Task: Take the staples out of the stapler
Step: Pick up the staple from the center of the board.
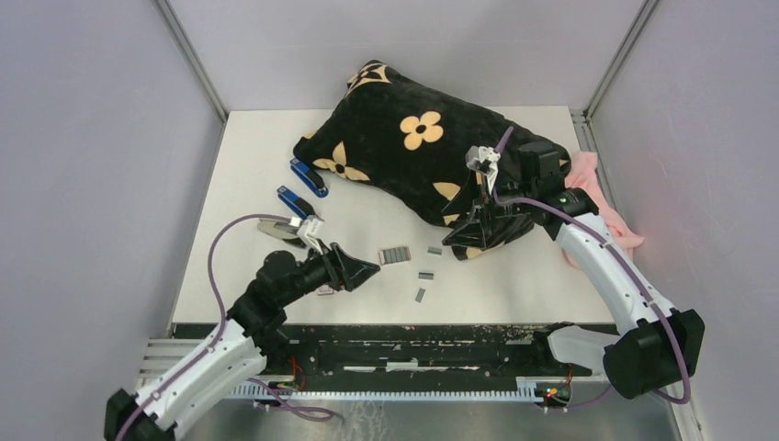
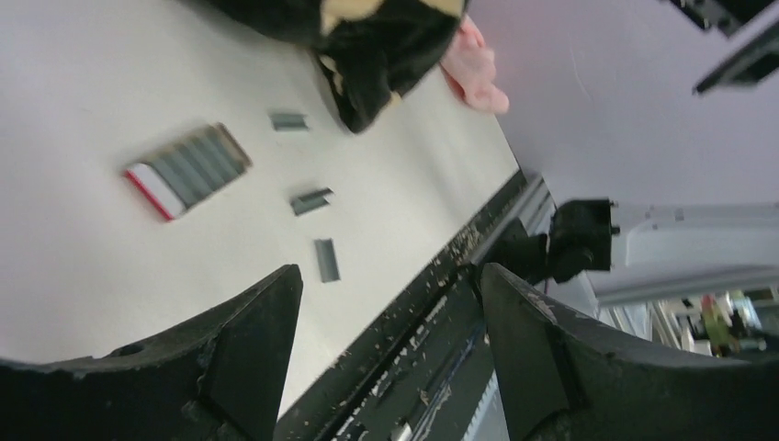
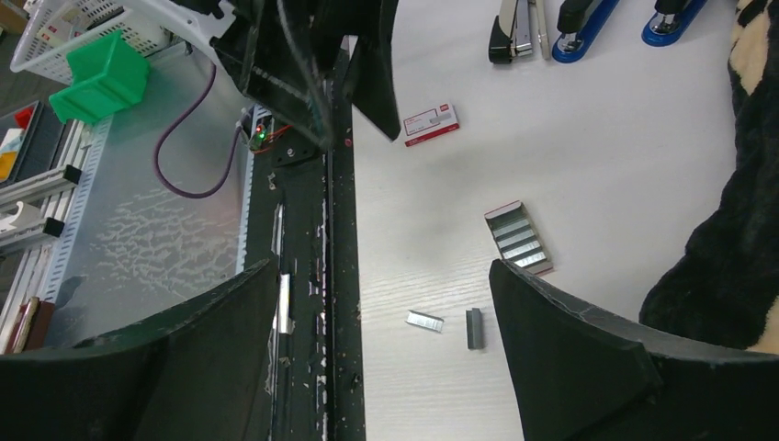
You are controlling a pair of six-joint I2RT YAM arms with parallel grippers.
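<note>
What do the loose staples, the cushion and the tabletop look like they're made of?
Staples: metal, it seems; grey strips with a dull sheen.
Cushion: soft plush fabric, black with tan flowers; fuzzy, matte surface.
Tabletop: probably laminate or coated board; white, smooth, with faint grain-like streaks in the right wrist view.

Lighting bright and even, from overhead. Shadows on the white table (image 1: pixel 514 285) faint, soft-edged. Overhead view sharp. Left wrist view slightly blurred throughout. Right wrist view clear; patchy glare on the metal sheet (image 3: pixel 156 220).
</note>
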